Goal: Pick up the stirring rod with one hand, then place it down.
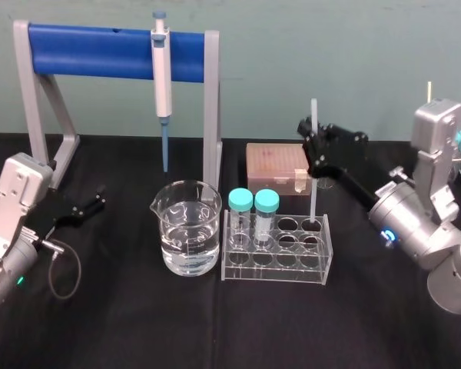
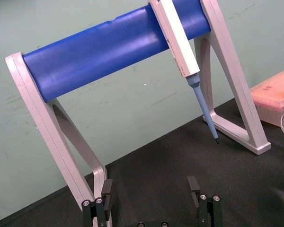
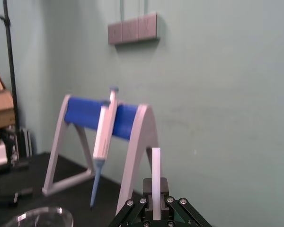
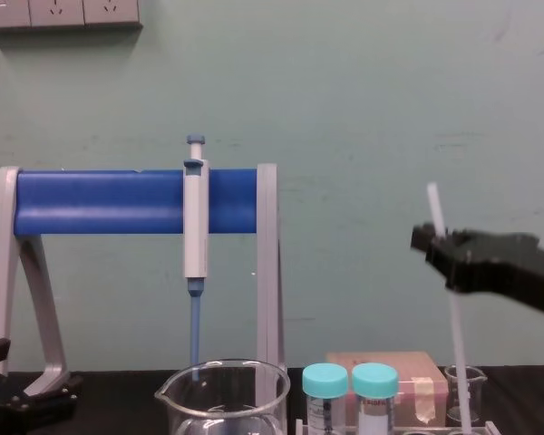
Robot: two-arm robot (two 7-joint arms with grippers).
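Note:
The stirring rod is a thin white translucent stick standing almost upright. My right gripper, black and blocky, is shut on its upper part, and a short length of rod sticks out above the jaws. The rod's lower end reaches down to a back right hole of the clear tube rack. From the chest the rod leans slightly, with the right gripper coming in from the right. The right wrist view shows the rod rising between the fingers. My left gripper rests open on the table at far left, its fingers holding nothing.
A glass beaker with water stands left of the rack. Two teal-capped tubes sit in the rack's left holes. A pink box lies behind it. A pipette hangs on the blue-barred stand at the back left.

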